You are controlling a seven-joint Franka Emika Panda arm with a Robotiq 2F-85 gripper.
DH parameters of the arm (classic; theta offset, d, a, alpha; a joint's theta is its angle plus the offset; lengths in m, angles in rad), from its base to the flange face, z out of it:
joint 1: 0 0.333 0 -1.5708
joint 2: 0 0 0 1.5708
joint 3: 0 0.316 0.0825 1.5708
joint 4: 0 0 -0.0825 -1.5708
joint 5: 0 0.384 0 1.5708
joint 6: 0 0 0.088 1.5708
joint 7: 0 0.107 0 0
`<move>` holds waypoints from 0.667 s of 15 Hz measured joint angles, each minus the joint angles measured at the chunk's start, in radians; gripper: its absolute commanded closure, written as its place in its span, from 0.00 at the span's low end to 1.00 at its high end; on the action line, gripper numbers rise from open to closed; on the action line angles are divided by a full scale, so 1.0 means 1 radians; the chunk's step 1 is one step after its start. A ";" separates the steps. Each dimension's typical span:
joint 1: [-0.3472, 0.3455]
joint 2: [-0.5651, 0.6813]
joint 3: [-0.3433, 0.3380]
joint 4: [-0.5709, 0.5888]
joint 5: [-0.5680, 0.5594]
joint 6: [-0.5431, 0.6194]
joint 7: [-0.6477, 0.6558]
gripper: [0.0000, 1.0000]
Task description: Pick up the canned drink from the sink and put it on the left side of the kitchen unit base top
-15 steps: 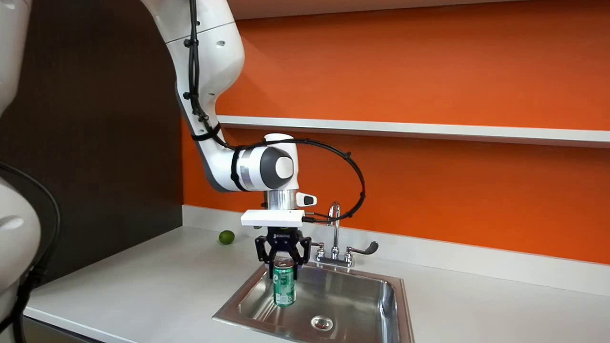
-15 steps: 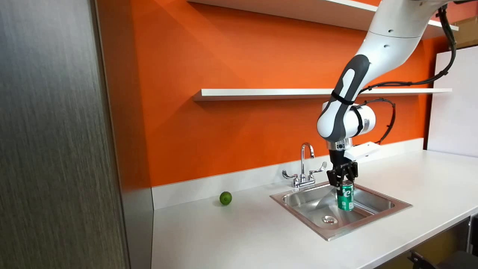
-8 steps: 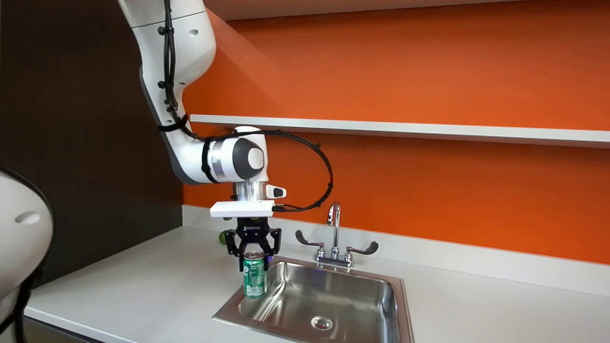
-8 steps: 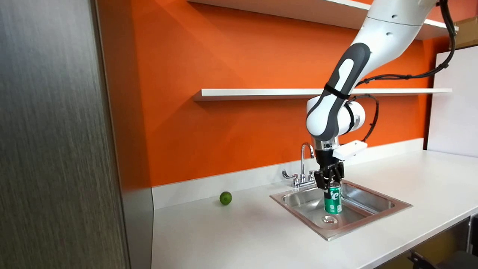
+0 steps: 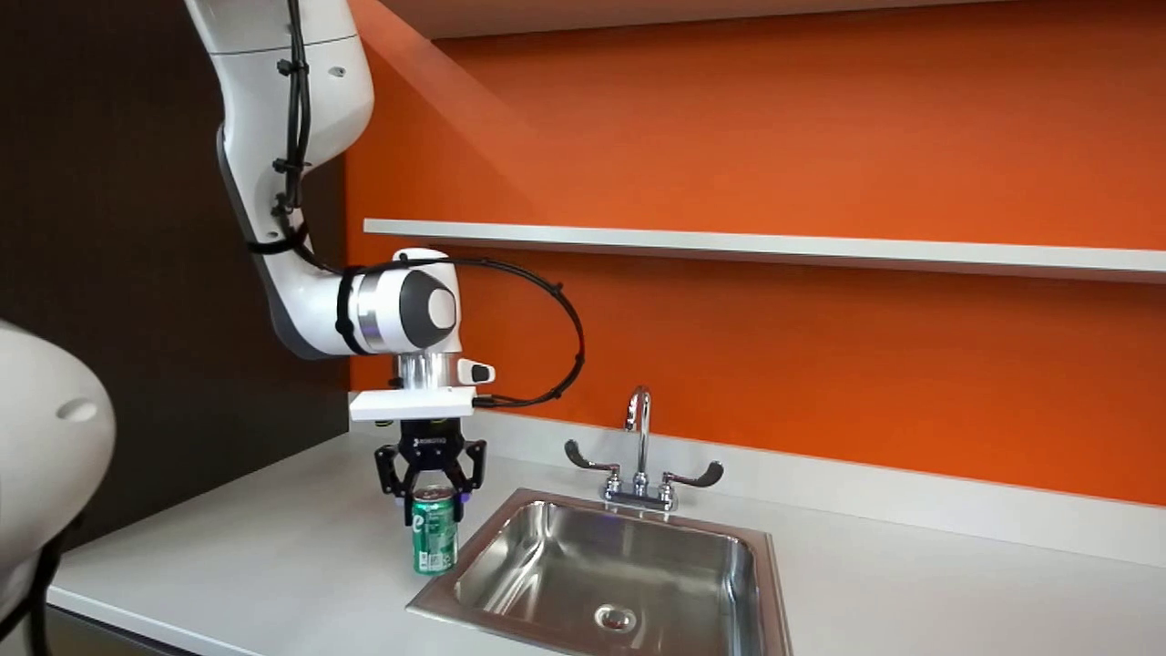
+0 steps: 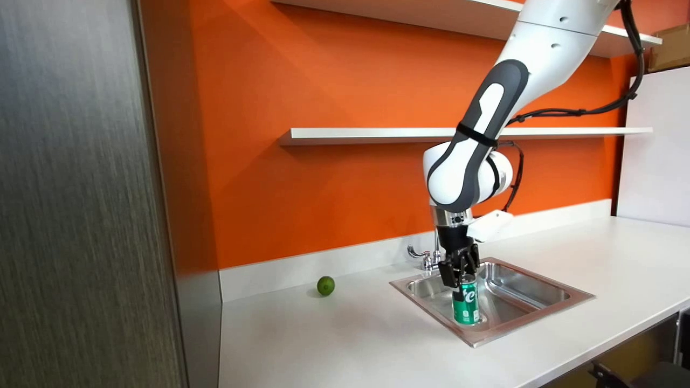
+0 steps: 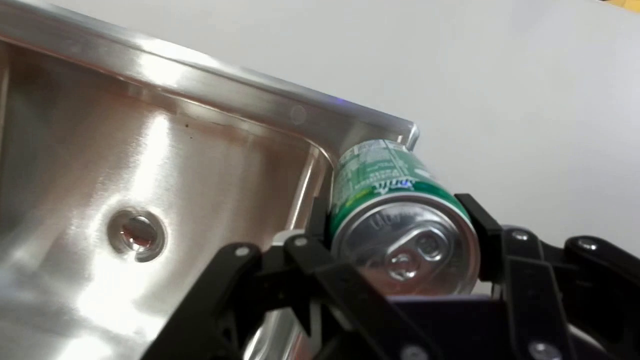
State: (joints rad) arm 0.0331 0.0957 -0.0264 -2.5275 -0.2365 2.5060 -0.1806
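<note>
The canned drink is a green can with a silvery top, seen in both exterior views and in the wrist view. My gripper is shut on it, one finger on each side near its top. The wrist view also shows the gripper pressing both sides. The can hangs upright above the rim and corner of the steel sink, which also shows in the wrist view. The grey-white kitchen unit base top extends left of the sink in both exterior views.
A chrome two-handled faucet stands behind the sink. A small green ball-shaped object lies on the countertop near the back wall. A dark panel bounds the left side. A white shelf runs along the orange wall.
My gripper has carried the can to the left in both exterior views, from over the basin to the sink's rim. The grip on the can has stayed the same.
</note>
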 measured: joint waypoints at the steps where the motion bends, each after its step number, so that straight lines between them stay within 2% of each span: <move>1: 0.006 0.000 0.007 -0.003 0.000 0.001 0.000 0.61; 10: 0.042 0.030 0.045 -0.017 0.000 0.028 0.002 0.61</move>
State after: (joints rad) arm 0.0746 0.1252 0.0182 -2.5440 -0.2365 2.5335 -0.1790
